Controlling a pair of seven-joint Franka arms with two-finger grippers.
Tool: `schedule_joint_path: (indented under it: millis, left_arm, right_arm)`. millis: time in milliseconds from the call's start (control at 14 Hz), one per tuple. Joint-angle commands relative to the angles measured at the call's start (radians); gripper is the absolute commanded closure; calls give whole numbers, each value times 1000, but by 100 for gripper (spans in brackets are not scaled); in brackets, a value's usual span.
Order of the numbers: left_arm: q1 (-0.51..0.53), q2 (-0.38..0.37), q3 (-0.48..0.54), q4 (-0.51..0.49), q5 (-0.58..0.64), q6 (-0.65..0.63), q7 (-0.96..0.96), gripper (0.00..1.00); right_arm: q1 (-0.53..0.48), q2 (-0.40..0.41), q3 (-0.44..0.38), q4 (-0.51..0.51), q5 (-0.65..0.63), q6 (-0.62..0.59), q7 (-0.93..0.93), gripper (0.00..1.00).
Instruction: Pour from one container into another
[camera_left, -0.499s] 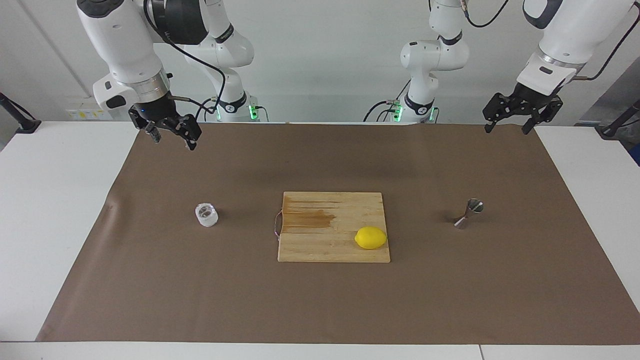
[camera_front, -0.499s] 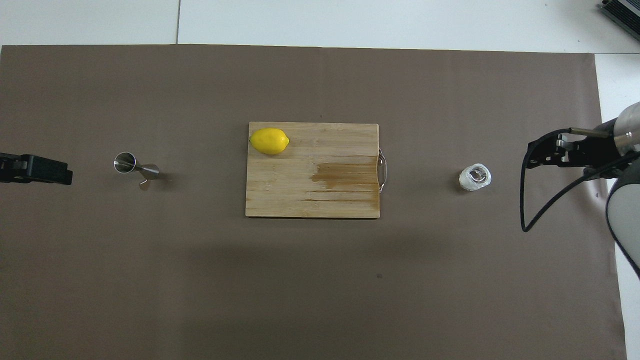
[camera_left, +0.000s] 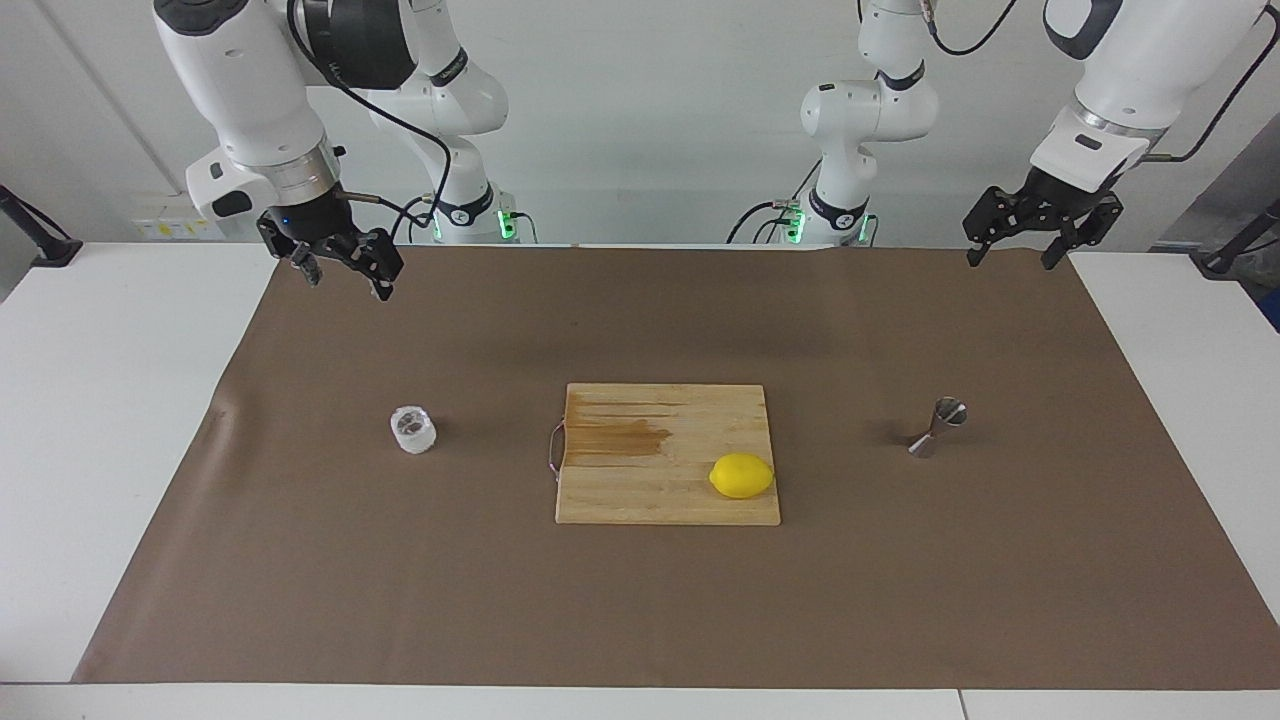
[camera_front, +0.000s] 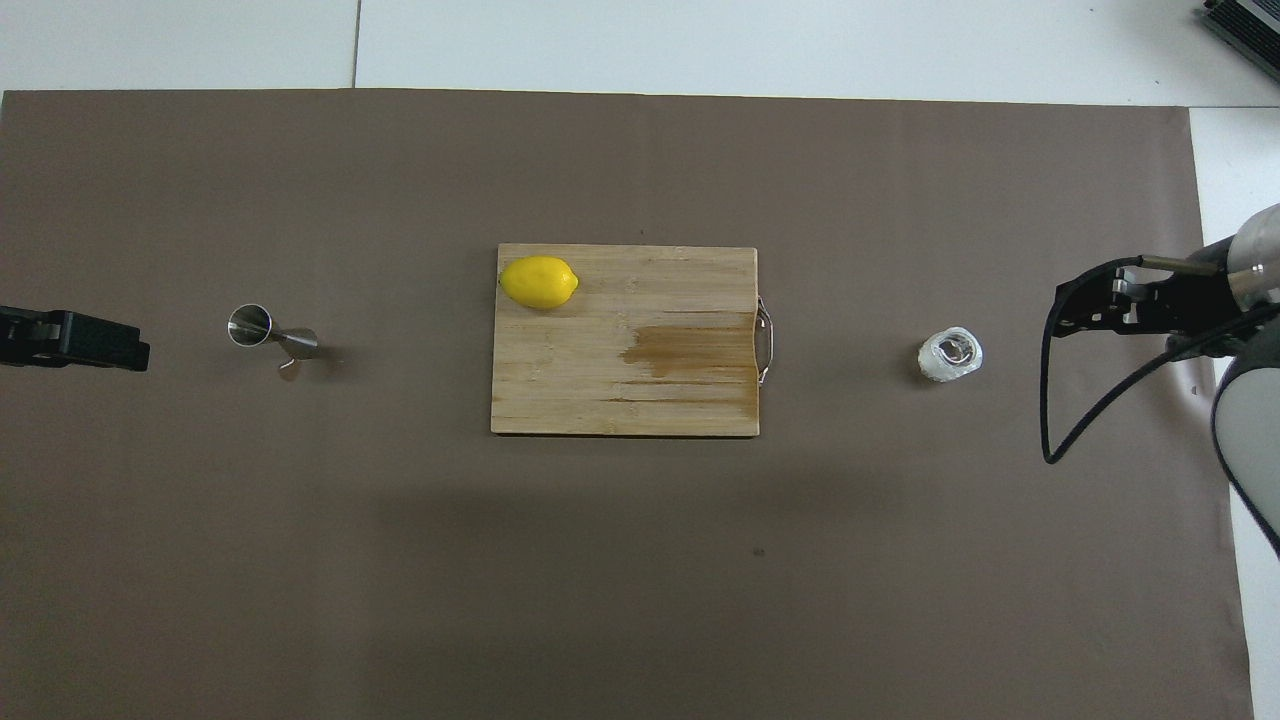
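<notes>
Two Franka arms hang raised over the robots' edge of a brown mat (camera_left: 300, 600), nothing yet grasped. Read across the facing view: the right gripper (camera_left: 340, 268) hangs empty with its fingers spread wide, above the mat toward the right arm's end; farther from the robots stands the clear cup (camera_left: 413, 429), upright on the mat and well apart from any gripper. At the centre lies a wooden cutting board (camera_left: 640, 490) with a dark stain, a lemon (camera_left: 741, 476) on it. The steel jigger (camera_left: 937, 428) stands on the mat toward the left arm's end, and the left gripper (camera_left: 1010, 250) hangs above that end, likewise wide and empty.

The step in hand looks like the first reach for the jigger. Done well, the left gripper would descend squarely around the jigger's wall below the rim and close gently enough not to tip it.

Counted: two arms, two grippers, one cup, one jigger, one board, one lemon.
</notes>
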Motion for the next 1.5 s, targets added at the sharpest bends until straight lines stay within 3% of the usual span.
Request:
schedule_joint_path:
  millis: [0, 427, 784, 1211, 1425]
  left_arm:
    - [-15, -23, 6, -24, 15, 7, -19, 0]
    - [9, -61, 18, -101, -80, 8, -474, 0]
    - [104, -190, 23, -361, -231, 143, -839, 0]
    - [232, -104, 23, -392, -496, 316, -1296, 0]
    - [275, -89, 23, -470, -625, 419, -1354, 0]
  right_arm:
    - [-2, -7, -5, 2, 5, -13, -19, 0]
    - [-2, -7, -5, 2, 5, -13, -19, 0]
    - [-2, -7, -5, 2, 5, -13, -19, 0]
    - [-2, -7, -3, 2, 5, -13, -19, 0]
    - [-2, -7, -5, 2, 5, -12, -19, 0]
